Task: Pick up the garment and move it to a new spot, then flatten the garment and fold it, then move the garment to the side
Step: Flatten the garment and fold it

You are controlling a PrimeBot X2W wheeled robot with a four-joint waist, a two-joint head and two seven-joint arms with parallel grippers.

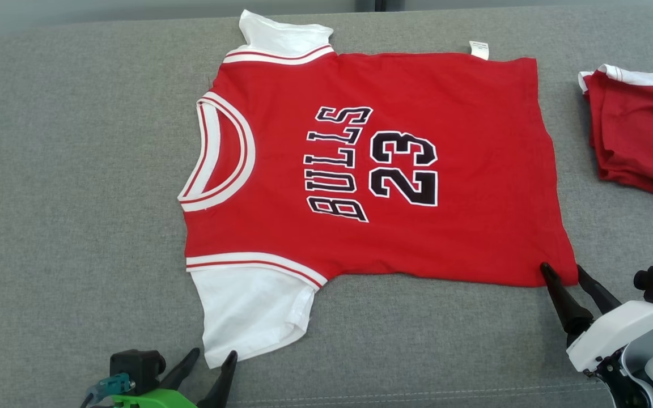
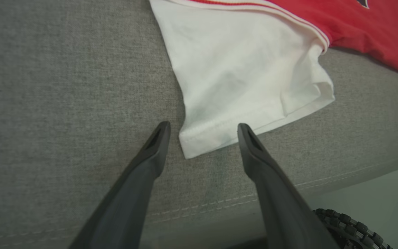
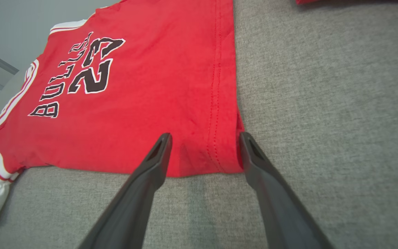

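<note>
The garment (image 1: 462,170) is a red jersey with white sleeves and "BULLS 23" printed on it. It lies spread flat on the grey cushion (image 1: 66,198), neck to the left and hem to the right. My left gripper (image 1: 213,358) is open at the cuff corner of the near white sleeve (image 2: 240,69), one finger on either side of that corner (image 2: 202,138). At the jersey's near hem corner (image 3: 206,152) my right gripper (image 1: 563,271) is open too, and the red corner lies between its fingers. Neither gripper has closed on cloth.
A second red and white garment (image 1: 638,141) lies folded at the right edge of the cushion. The cushion's stitched front seam (image 2: 219,202) runs just below my left fingers, with the floor beyond it. Bare grey fabric surrounds the jersey.
</note>
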